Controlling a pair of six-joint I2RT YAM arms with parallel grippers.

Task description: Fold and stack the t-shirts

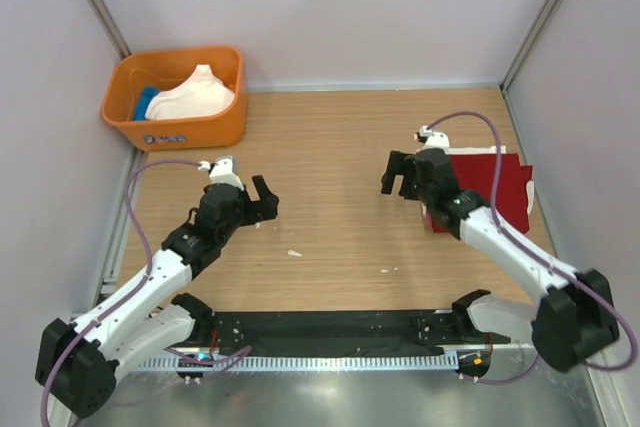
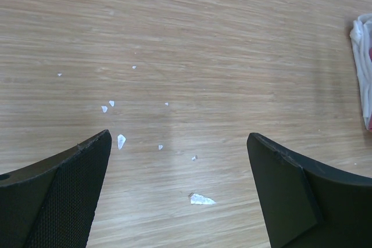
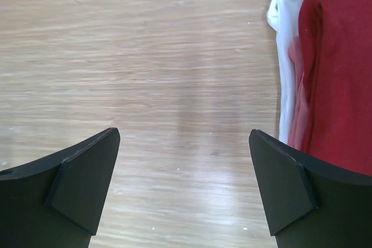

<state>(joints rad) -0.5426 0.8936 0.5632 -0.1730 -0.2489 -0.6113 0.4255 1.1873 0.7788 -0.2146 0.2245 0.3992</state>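
Gaping left hand (image 2: 178, 136), right hand (image 3: 185, 133); one red t-shirt (image 1: 497, 187).

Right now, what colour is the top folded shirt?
The top shirt is dark red; the right wrist view shows it best.

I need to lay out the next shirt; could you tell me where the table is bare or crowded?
The middle of the table, between the open left gripper and open right gripper, is bare but for white scraps. Crowded: the orange tub at the far left corner, the folded t-shirts at the right edge.
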